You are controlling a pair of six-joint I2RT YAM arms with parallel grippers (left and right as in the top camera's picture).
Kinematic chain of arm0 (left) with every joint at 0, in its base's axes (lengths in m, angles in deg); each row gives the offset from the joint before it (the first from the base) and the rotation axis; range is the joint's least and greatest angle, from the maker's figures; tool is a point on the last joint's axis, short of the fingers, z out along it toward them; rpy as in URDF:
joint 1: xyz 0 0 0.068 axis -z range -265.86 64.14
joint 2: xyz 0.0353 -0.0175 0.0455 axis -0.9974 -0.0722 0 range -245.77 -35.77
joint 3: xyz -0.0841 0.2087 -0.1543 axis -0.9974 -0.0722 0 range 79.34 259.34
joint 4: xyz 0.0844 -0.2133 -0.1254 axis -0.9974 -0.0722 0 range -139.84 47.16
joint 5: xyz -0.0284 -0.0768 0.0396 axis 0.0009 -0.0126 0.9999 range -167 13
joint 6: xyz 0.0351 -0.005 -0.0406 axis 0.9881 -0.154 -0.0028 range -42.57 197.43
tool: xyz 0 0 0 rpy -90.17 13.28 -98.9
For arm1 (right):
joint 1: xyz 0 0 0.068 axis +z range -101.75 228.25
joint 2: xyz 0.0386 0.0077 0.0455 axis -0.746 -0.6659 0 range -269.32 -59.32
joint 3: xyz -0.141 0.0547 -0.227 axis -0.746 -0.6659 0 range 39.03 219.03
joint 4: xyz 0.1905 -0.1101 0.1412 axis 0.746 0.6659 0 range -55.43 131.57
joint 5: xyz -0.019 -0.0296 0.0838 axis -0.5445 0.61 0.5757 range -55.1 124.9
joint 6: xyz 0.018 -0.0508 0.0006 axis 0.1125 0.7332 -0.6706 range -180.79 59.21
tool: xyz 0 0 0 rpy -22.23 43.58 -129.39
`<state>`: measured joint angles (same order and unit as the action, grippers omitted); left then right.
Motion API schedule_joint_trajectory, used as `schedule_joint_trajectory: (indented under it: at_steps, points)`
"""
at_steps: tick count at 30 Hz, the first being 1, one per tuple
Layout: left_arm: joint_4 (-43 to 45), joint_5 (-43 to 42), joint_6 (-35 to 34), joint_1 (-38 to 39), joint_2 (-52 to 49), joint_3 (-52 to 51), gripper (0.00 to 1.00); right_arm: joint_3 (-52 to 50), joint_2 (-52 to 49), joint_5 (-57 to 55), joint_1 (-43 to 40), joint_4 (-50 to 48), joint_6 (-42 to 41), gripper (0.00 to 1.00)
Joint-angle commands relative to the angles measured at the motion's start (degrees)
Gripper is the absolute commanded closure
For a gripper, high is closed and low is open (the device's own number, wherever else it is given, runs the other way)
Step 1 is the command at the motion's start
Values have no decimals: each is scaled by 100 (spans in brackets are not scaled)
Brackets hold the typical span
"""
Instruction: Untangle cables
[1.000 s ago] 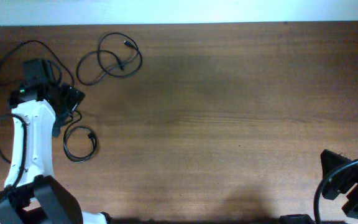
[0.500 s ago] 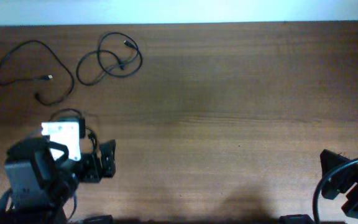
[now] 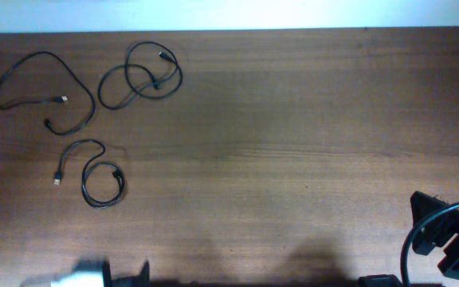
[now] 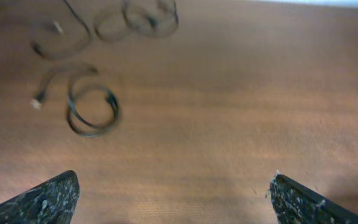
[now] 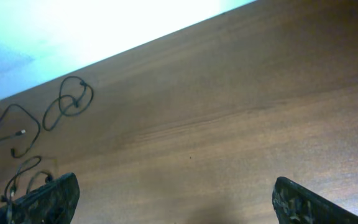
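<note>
Three thin black cables lie apart at the table's far left in the overhead view. One is a wide open loop (image 3: 93,104) at the far left. One is a double loop (image 3: 138,86) at the back. One is a small coil (image 3: 120,182) with a tail ending in a plug. My left gripper (image 3: 138,275) is at the front edge, blurred; in the left wrist view (image 4: 173,199) it is open and empty, with the coil (image 4: 112,102) ahead of it. My right gripper (image 5: 176,199) is open and empty at the front right (image 3: 421,209), far from the cables (image 5: 67,102).
The brown wooden table (image 3: 293,143) runs to a pale wall at the back. The right arm's thick black wire (image 3: 421,235) loops at the front right corner.
My left arm has pulled back from the cables at the far left to the front edge. The wide loop is now uncovered and the coil's tail lies stretched out. The right arm has not moved.
</note>
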<state>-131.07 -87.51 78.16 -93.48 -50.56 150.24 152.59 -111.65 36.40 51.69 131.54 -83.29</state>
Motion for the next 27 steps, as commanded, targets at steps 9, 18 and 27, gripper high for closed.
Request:
schedule_joint_trajectory:
  at_steps: [9,18,27]
  points:
    - [647,-85,101,946,1419,160,1,24,9,-28,31,33,-39,1]
    - [6459,841,107,922,1412,-4594,1,24,9,-26,31,33,-39,2]
    - [8343,946,105,922,1357,-7031,1,24,9,-26,31,33,-39,1]
